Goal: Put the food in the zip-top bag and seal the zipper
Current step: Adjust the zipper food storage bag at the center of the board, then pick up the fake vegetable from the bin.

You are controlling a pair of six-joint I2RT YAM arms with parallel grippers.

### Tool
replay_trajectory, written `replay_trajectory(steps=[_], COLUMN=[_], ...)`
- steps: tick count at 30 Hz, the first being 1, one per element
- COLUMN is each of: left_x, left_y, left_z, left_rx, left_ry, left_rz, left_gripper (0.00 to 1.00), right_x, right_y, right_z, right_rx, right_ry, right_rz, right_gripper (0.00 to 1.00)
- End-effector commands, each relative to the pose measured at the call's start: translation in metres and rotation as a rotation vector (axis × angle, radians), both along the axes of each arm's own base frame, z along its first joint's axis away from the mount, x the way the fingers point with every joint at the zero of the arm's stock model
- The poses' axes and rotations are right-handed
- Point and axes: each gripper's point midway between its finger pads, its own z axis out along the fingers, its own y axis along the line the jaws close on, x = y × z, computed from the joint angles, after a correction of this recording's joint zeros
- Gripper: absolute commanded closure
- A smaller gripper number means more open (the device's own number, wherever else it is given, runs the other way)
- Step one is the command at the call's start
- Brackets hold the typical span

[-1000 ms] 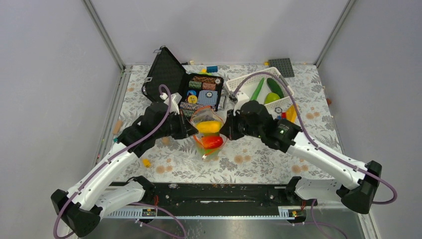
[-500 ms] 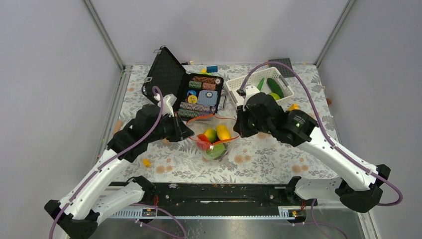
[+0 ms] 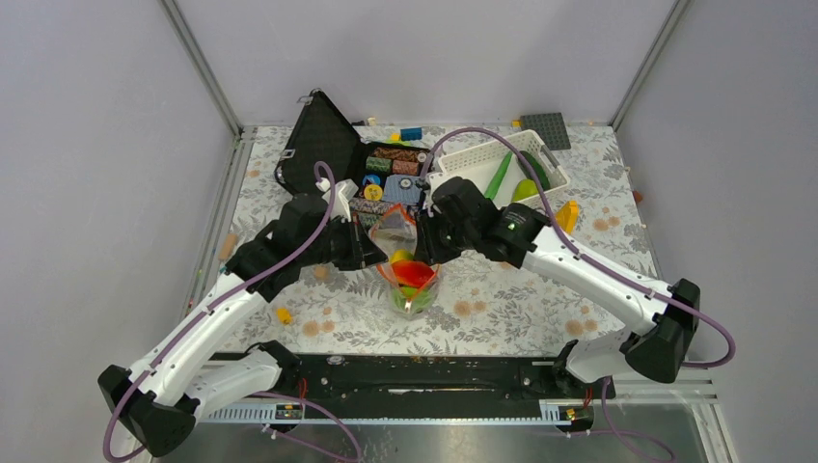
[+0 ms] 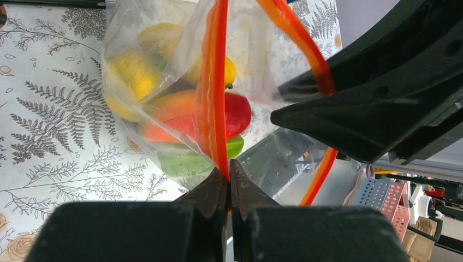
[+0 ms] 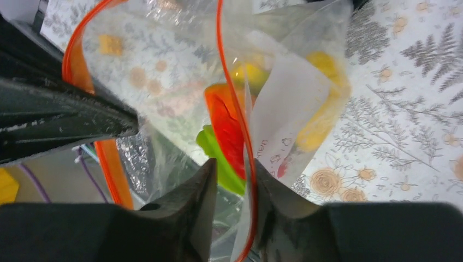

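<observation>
The left pincer (image 4: 228, 177) is closed tight on the zipper (image 4: 213, 82), its two black fingertips pressed together with the red-orange strip clamped between them. The right pincer (image 5: 236, 177) stands narrowly apart. The same strip runs down through its gap, lying against one finger and clear of the other, so it is not clamped there.

Between the two pincers hangs the zip-top bag (image 3: 394, 230), held up over the middle of the bench (image 3: 502, 309), just in front of the open black case (image 3: 323, 145). Its mouth is unsealed, the two sides of the strip bowing apart in both wrist views. Whether the bag's bottom touches the bench cannot be told. The food sits low in the bag: a red-orange mango (image 4: 235, 112), yellow pieces (image 4: 128, 65) beside it and a green piece (image 4: 180, 161) underneath. The white label patch (image 5: 284, 109) faces the right wrist camera.

Further out, the case shows rows of coloured chip stacks (image 3: 395, 164). To its right, the white lattice basket (image 3: 482, 159) holds a green cucumber (image 3: 499, 176) and a pear (image 3: 524, 190). Another yellow piece (image 3: 566, 217) lies on the bench near the basket's corner, and a small yellow bit (image 3: 283, 314) lies beside the left arm. A blue brick (image 3: 412, 133) and a dark grey baseplate (image 3: 546, 129) rest along the far edge.
</observation>
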Motion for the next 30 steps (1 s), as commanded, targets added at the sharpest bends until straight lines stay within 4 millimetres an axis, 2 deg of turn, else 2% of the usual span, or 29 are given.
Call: replay_trajectory(steps=[1, 2, 4, 8, 13, 16, 18, 21, 25, 30], left_x=[0.012, 0.014, 0.017, 0.023, 0.028, 0.030, 0.030, 0.029, 0.026, 0.024], left_y=[-0.002, 0.000, 0.003, 0.004, 0.001, -0.001, -0.001, 0.000, 0.001, 0.002], left_z=[0.026, 0.025, 0.026, 0.031, 0.027, 0.025, 0.024, 0.025, 0.025, 0.024], left_rx=[-0.051, -0.042, -0.027, -0.017, -0.005, 0.002, 0.005, 0.003, 0.004, 0.004], left_ry=[-0.107, -0.110, -0.116, -0.126, -0.116, -0.110, -0.110, -0.113, -0.120, -0.131], left_rz=[0.019, 0.032, 0.057, 0.075, 0.076, 0.072, 0.067, 0.065, 0.060, 0.050], left_gripper=[1.00, 1.00, 1.00, 0.99, 1.00, 1.00, 1.00, 1.00, 1.00, 1.00], right_x=[0.027, 0.031, 0.038, 0.052, 0.079, 0.103, 0.126, 0.163, 0.221, 0.293], right_y=[-0.019, -0.028, -0.043, -0.071, -0.100, -0.117, -0.131, -0.145, -0.170, -0.202], right_z=[0.029, 0.029, 0.031, 0.044, 0.057, 0.054, 0.048, 0.033, 0.000, -0.035], right_rx=[-0.013, -0.031, -0.060, -0.095, -0.043, -0.027, -0.075, -0.114, -0.182, -0.269], right_ry=[-0.191, -0.216, -0.258, -0.339, -0.348, -0.306, -0.288, -0.237, -0.141, -0.127], right_rz=[-0.092, -0.123, -0.163, -0.248, -0.372, -0.474, -0.566, -0.675, -0.822, -0.945], right_gripper=[0.57, 0.45, 0.27, 0.01, 0.00, 0.00, 0.00, 0.00, 0.00, 0.01])
